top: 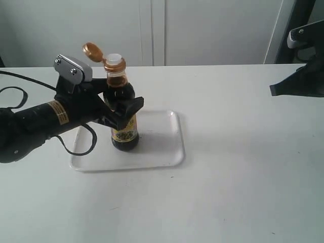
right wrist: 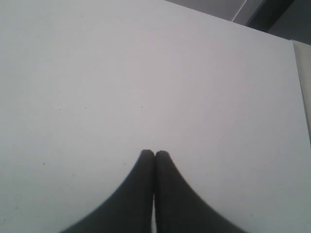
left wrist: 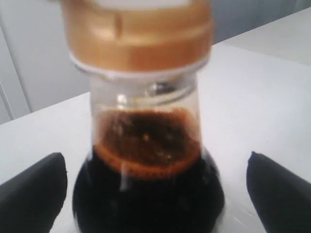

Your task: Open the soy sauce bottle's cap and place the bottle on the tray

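while upright on the tray [top: 167,152], left of the table's [top: 243,177] middle, the soy sauce bottle [top: 123,121] shows its cap [top: 92,50] flipped back, white spout bare. left gripper [top: 121,109] spread wide around the bottle's shoulder, fingers [left wrist: 34,194] clear of the glass. right gripper [right wrist: 154,154] pinched closed on nothing, far right.

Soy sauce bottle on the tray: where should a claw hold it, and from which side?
Grip the small clear soy sauce bottle across its wide dark body below the narrow neck, coming in level from the side. It stands upright on the flat white tray, and the golden-brown flip cap hangs open above.
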